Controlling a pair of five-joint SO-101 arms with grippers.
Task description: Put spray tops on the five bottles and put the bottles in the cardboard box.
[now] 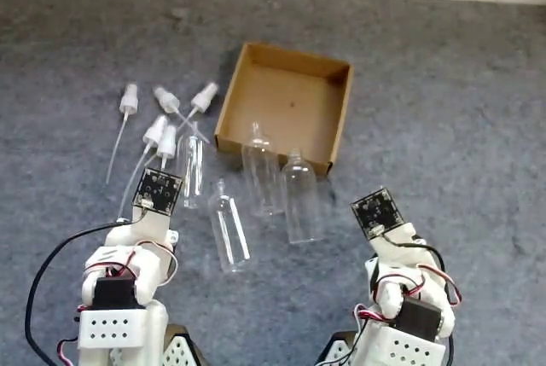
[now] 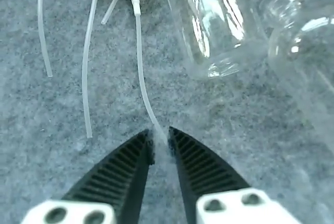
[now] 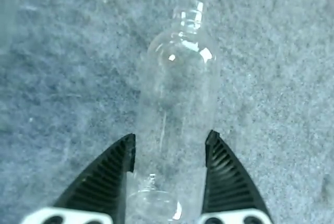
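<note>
Bottle [image 3: 177,93] | right gripper [image 3: 170,136] astride, jaws nearly shut | neck nr box [image 1: 343,114] edge

The table [image 1: 444,84] has a grey felt cover. An open cardboard box [image 1: 343,114] sits on it. Four clear bottles [image 1: 229,229] lie flat near the box. Five white spray tops [image 1: 129,100] with thin tubes lie beside the bottles.

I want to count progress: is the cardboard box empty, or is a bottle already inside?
Empty. The high view shows the bare floor of the cardboard box, and the clear bottles are outside it.
</note>
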